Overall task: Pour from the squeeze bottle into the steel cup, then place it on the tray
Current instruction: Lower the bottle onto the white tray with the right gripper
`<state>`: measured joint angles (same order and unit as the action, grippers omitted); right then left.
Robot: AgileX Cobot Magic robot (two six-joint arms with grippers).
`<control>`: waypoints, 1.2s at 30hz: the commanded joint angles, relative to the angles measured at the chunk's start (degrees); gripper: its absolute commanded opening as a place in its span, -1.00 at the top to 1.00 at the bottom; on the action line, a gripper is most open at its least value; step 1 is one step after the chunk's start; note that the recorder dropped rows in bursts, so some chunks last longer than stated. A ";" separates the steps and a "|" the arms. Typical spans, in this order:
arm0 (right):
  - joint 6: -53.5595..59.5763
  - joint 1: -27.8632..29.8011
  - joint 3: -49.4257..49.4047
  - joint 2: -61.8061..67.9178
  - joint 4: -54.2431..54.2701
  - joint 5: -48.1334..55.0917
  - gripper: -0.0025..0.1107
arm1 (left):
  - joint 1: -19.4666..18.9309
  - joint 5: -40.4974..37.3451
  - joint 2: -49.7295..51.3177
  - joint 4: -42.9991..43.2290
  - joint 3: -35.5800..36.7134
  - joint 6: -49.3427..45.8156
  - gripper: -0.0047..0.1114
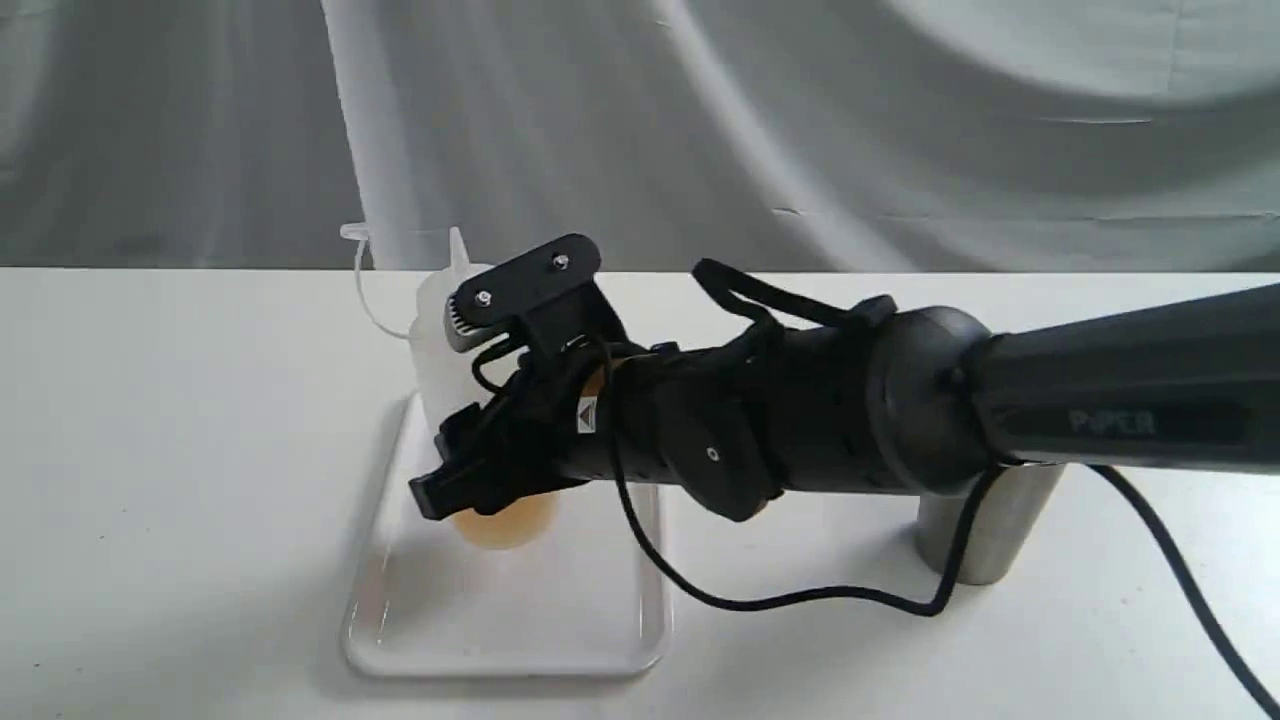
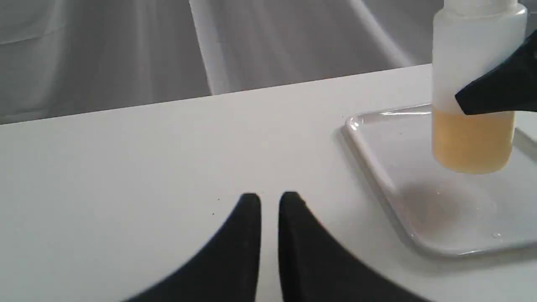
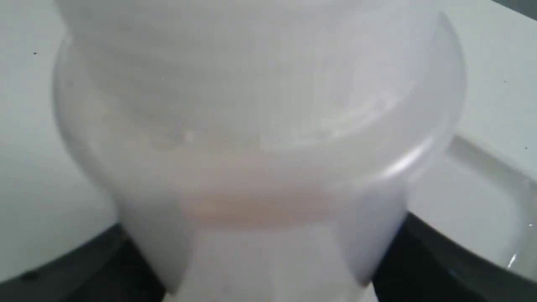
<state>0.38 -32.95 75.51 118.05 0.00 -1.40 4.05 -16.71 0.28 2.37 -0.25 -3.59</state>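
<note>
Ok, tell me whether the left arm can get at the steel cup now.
Probably not cleanly. The steel cup stands far right, past the tray; the right gripper holds the squeeze bottle over the tray, its arm stretched across the cup. The left gripper sits left of the tray.

We get soft, fairly bright light from above, w/ faint shadows on the table point(image 1: 150, 450) by the tray point(image 1: 560, 605). Glare streaks its rim. In the right wrist view the squeeze bottle point(image 3: 260, 126) is totally out of focus; the right gripper looks blurry at its edges too.
</note>
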 commanded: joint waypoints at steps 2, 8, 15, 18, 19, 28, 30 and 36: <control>1.54 -0.42 0.26 0.51 2.13 -1.74 0.29 | 0.18 0.37 -0.28 0.16 0.25 0.10 0.78; 1.54 -0.50 0.26 1.03 2.13 -1.74 0.29 | 0.18 0.37 -0.28 0.16 0.25 0.10 0.78; 1.83 -0.50 0.26 1.16 2.13 -1.63 0.29 | 0.18 0.37 -0.28 0.16 0.25 0.10 0.78; 2.39 -0.50 0.26 1.16 2.23 -1.50 0.29 | 0.18 0.37 -0.28 0.16 0.25 0.10 0.78; 2.39 -0.50 0.26 1.16 2.23 -1.25 0.29 | 0.18 0.37 -0.28 0.16 0.25 0.10 0.78; 2.64 -0.50 0.26 1.16 2.23 0.21 0.29 | 0.18 0.37 -0.28 0.16 0.25 0.10 0.78; 2.82 -0.50 0.26 1.16 2.23 0.80 0.29 | 0.18 0.37 -0.28 0.16 0.25 0.10 0.78; 3.32 -0.64 0.26 1.16 2.23 1.05 0.29 | 0.18 0.37 -0.28 0.16 0.25 0.10 0.78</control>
<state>3.11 -33.31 75.51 119.90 2.04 0.94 4.05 -16.71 0.28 2.37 -0.25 -3.59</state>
